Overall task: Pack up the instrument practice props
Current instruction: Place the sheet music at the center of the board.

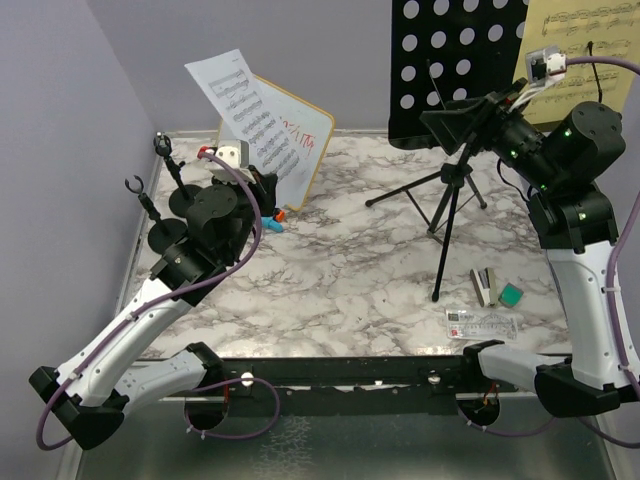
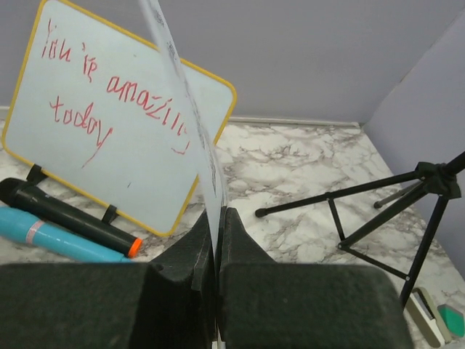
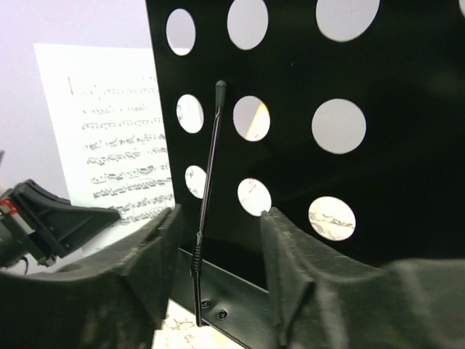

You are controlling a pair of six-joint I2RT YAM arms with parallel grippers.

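Left hand (image 2: 218, 222) clamped on white sheet music (image 1: 240, 105) (edge-on); right hand (image 3: 219, 214) open.

The music desk (image 3: 407, 167) is matt black metal, the white sheet music (image 1: 238, 100) thin paper.

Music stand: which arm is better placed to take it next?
Right. The right gripper is open at the music desk, a thin wire between its fingers. The left gripper is shut on the white sheet music across the table.
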